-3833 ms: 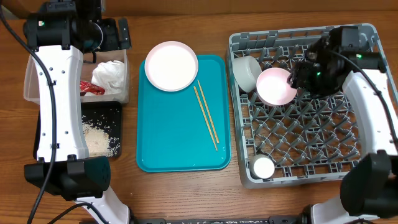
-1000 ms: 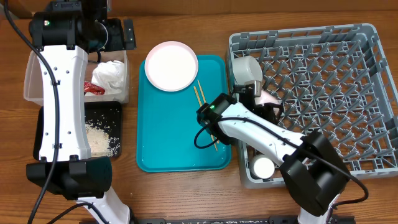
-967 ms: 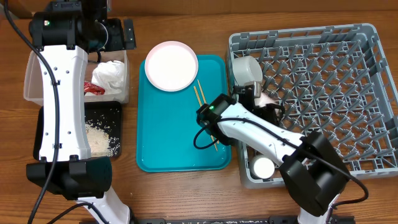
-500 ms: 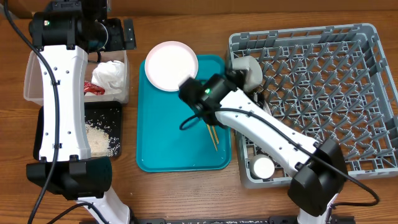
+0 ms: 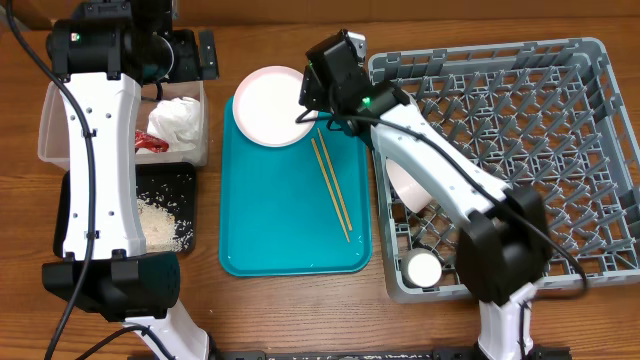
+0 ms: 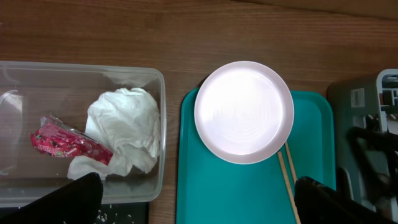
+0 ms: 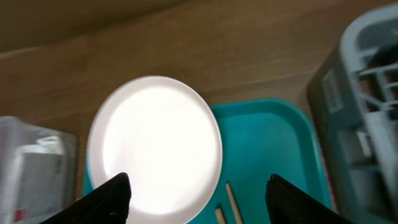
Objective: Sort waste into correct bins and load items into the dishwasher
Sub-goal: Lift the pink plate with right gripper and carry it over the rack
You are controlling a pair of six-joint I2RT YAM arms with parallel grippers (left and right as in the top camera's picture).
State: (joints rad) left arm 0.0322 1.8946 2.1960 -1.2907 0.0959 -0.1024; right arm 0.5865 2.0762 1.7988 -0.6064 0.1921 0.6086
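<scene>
Right wrist view: right hand point(image 7: 198, 190) spread empty over the plate point(image 7: 155, 143); a shallow rim pinch could skid it off the tray point(image 7: 277, 140).

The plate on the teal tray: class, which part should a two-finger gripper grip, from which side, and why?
Probably the plate rim overhanging the teal tray's far edge, approached from that side: the plate lies flat, so only there can a finger slip under; chopsticks crowd the near edge.

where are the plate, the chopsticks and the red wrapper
round plate point(image 5: 265, 108), overhead view, centre of its face
chopsticks point(image 5: 331, 190), overhead view, mid-length of the pair
red snack wrapper point(image 6: 62, 144), left wrist view, middle of the crumpled wrapper
</scene>
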